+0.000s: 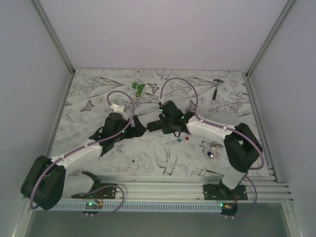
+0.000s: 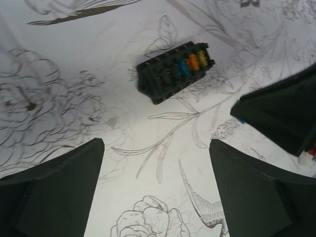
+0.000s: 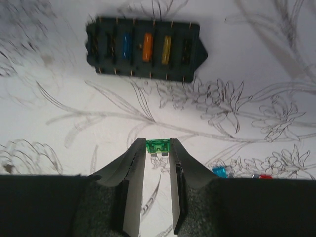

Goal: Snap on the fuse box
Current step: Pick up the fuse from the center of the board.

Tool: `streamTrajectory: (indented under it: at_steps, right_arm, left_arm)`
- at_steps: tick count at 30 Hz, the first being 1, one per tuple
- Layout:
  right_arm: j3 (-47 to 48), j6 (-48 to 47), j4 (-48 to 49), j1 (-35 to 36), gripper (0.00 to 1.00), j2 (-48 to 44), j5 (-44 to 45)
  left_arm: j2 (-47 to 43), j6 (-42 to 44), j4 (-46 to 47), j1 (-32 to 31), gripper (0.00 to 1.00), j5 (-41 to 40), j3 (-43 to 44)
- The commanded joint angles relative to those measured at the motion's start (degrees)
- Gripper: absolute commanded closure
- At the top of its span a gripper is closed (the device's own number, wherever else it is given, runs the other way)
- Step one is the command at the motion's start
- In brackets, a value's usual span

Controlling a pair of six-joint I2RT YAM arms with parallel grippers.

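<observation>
The fuse box (image 3: 143,48) is lying flat on the flower-printed table (image 3: 276,59), out ahead of both my grippers and touching neither. Nearest to me, my right gripper (image 3: 158,148) is pinching a small green fuse (image 3: 158,146) by its top, with the prongs pointing down and hanging clear of the surface. My left gripper (image 2: 156,143) is hovering with its fingers spread wide and nothing between them. Just beside my right fingers, a loose blue fuse (image 3: 220,171) and a red piece (image 3: 265,176) are lying on the table. Farther out, the box is showing a blue, an orange and a yellow fuse seated side by side in its middle slots. The slots at either end are looking dark, and I cannot tell whether they are empty. I am judging the job to be partly done: three coloured fuses are in, the green one is in my grip but not yet over a slot, and the loose ones are waiting. I am seeing no cover for the box in any view.
</observation>
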Motion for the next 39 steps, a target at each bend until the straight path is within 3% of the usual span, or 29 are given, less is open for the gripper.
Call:
streamTrajectory:
  at_steps: [1, 22, 27, 39]
  right_arm:
    - [-0.1, 5.0, 9.2, -1.5, 0.71, -3.6, -0.2]
    - [0.1, 17.4, 21.1, -4.8, 0.71, -7.3, -10.1]
    - [-0.6, 19.1, 22.1, -4.9, 0.71, -8.2, -11.1]
    - [-2.1, 21.7, 24.0, -5.0, 0.71, -8.5, -12.0]
  left_arm:
    - [2.0, -0.6, 8.3, -2.9, 0.11, 0.5, 1.5]
    - [7.6, 6.9, 25.2, -9.2, 0.59, -2.3, 4.4]
    - [8.7, 7.0, 26.2, -9.7, 0.66, -3.4, 4.5]
    - [8.9, 5.9, 28.9, -10.2, 0.72, -5.6, 4.3]
